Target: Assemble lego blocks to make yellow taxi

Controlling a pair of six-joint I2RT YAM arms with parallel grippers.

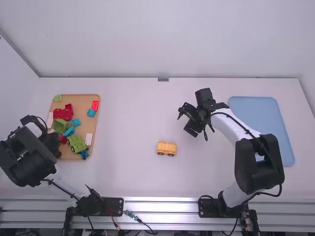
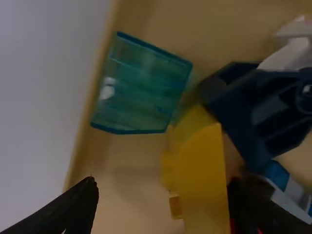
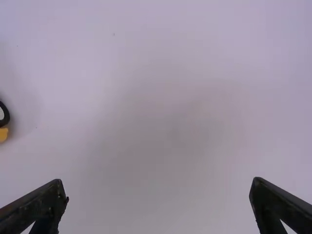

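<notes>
On the table's middle stands a yellow wheeled base (image 1: pixel 166 148); part of the yellow base (image 3: pixel 3 134) shows at the right wrist view's left edge. My left gripper (image 1: pixel 55 147) is low over the near left part of the brown tray. In its wrist view the left gripper (image 2: pixel 163 204) is open, with a yellow block (image 2: pixel 202 170) between its fingers, nearer the right one. A clear teal block (image 2: pixel 141 85) and a dark blue part (image 2: pixel 258 107) lie beyond. My right gripper (image 1: pixel 183 112) is above the table, beyond and right of the base; its wrist view shows the right gripper (image 3: pixel 158 195) open over bare table.
The brown tray (image 1: pixel 78 100) at the left holds several red, green, blue and white pieces. A blue tray (image 1: pixel 256 110) lies at the right, partly behind the right arm. The table's far edge meets a white wall.
</notes>
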